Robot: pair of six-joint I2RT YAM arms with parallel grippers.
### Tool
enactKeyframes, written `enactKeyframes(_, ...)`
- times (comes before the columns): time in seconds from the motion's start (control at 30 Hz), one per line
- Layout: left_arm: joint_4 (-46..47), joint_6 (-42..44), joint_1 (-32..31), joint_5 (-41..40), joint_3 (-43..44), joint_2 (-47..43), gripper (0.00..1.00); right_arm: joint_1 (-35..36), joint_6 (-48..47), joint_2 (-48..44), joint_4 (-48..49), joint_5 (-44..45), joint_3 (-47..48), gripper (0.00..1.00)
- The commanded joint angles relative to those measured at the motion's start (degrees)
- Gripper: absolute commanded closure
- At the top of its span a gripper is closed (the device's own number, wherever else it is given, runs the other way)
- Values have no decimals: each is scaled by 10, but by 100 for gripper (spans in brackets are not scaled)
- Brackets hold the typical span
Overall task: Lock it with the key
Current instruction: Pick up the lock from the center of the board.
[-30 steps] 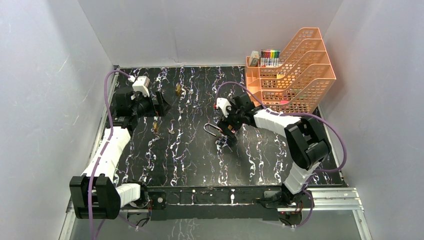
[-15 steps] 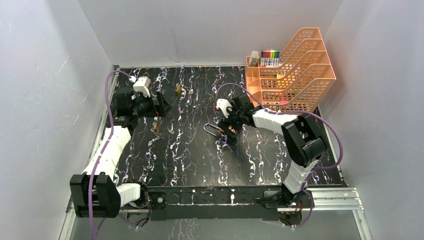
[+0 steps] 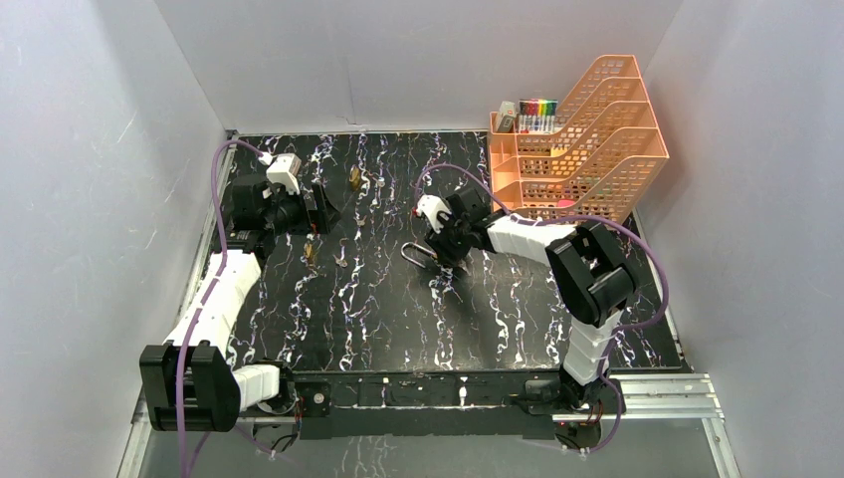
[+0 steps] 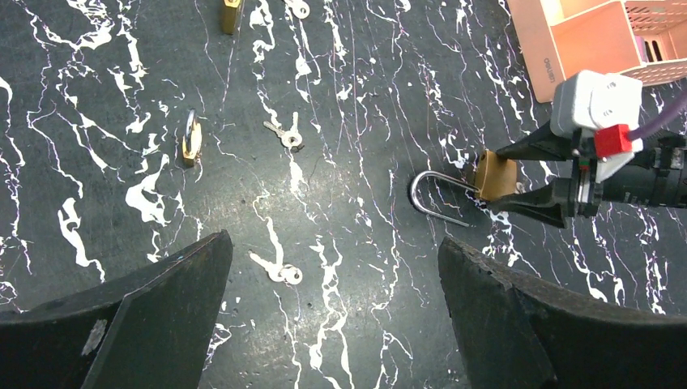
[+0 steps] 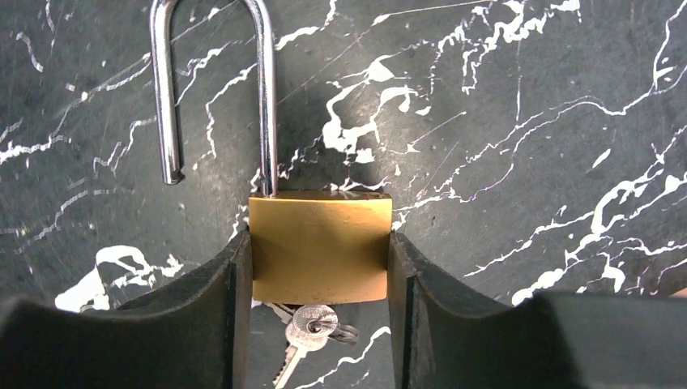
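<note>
Lying flat, brass padlock (image 5: 317,247) has shackle (image 5: 265,97) open.

An overhead view spans the table (image 3: 378,299); both wrist views look down, sharing the padlock (image 5: 317,243).

The white-shelled right arm (image 3: 532,237) reached forward and inward, its black two-finger right gripper (image 5: 317,271) clamped on a brass padlock (image 5: 320,231). The black left gripper (image 4: 333,240) hovered, fingers spread wide.

Table (image 3: 398,319) lies open left of padlock (image 5: 320,247); rack (image 3: 577,149) stands near right.
</note>
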Motion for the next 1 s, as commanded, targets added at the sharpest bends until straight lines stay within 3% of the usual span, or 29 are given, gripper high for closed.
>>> enactKeyframes(0.0,-7,8,-1,1,12,-2,2,3,26,42,-52,49,7,95)
enactKeyframes(0.03,-6,8,-1,2,12,-1,2,2,27,37,-49,52,5,99)
enactKeyframes(0.17,1,7,-1,22,11,0,2,-7,32,-5,-50,-9,8,100)
enactKeyframes(0.4,44,-7,-6,199,19,19,2,-60,91,-56,-136,-396,93,100)
enactKeyframes(0.53,60,-7,-21,330,34,37,2,-62,114,-84,-132,-524,105,100)
enactKeyframes(0.73,61,71,-96,406,51,36,2,-76,225,-120,-6,-652,73,100)
enactKeyframes(0.97,-22,183,-110,463,125,52,2,-91,280,-138,3,-681,78,100)
